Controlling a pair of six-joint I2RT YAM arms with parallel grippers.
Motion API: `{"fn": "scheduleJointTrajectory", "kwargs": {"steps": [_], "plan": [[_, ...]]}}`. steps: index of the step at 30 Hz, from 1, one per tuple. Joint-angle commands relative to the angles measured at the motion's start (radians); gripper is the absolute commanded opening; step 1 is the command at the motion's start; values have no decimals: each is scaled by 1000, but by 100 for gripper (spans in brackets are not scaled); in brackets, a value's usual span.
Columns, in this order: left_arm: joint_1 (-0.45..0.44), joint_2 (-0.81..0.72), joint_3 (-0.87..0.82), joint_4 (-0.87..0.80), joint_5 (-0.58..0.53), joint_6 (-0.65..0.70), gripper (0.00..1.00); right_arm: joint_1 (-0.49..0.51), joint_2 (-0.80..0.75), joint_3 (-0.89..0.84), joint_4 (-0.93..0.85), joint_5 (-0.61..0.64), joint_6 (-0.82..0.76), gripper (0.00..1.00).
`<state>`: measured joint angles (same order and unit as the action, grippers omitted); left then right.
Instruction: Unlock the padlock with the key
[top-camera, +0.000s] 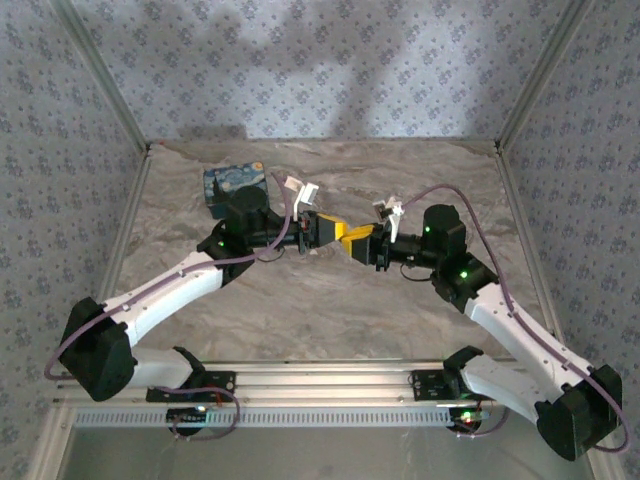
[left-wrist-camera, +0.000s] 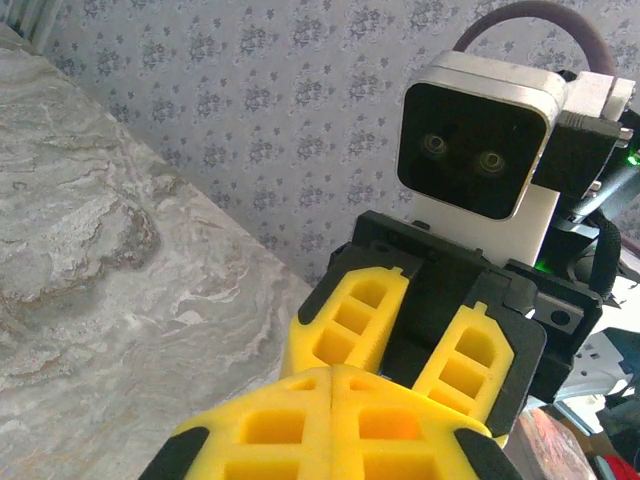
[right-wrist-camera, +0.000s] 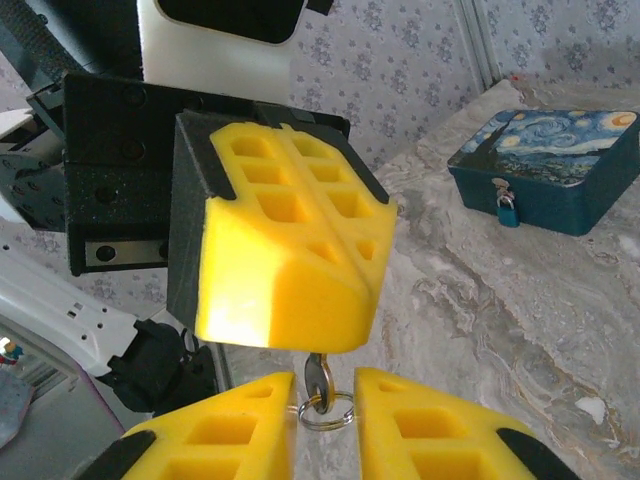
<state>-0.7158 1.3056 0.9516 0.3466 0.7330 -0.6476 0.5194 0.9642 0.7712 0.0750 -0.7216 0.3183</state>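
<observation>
Above the middle of the table the two grippers meet tip to tip. My left gripper (top-camera: 338, 232) (left-wrist-camera: 332, 400) (right-wrist-camera: 322, 340) is shut on the key (right-wrist-camera: 318, 378), whose blade disappears between its yellow fingers. The key's head and wire ring (right-wrist-camera: 328, 412) hang below. My right gripper (top-camera: 354, 245) (right-wrist-camera: 322, 425) (left-wrist-camera: 415, 350) is open, its fingers on either side of the ring with a gap on both sides. The padlock (right-wrist-camera: 507, 208), small and teal, hangs on the front of the night-sky printed box (right-wrist-camera: 550, 160) (top-camera: 233, 185) at the back left of the table.
Marbled grey tabletop (top-camera: 330, 310) ringed by patterned walls (top-camera: 330, 70). The box stands just behind the left arm's wrist. Open table lies in front of the arms and at the back right.
</observation>
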Motion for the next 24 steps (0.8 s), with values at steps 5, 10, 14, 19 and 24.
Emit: {"fn": "scheduleJointTrajectory", "kwargs": {"steps": [5,10,14,19,24], "plan": [[-10,-10,29,8,-6,11,0,8,20,18,31,-1,16,25],[-9,-12,27,7,-10,13,0,14,29,18,32,4,18,25],[-10,-14,27,6,-14,13,0,16,37,18,31,5,18,25],[-9,-17,26,1,-17,16,0,19,39,17,31,15,19,21],[-10,-19,25,-11,-27,24,0,13,31,18,5,15,12,32]]}}
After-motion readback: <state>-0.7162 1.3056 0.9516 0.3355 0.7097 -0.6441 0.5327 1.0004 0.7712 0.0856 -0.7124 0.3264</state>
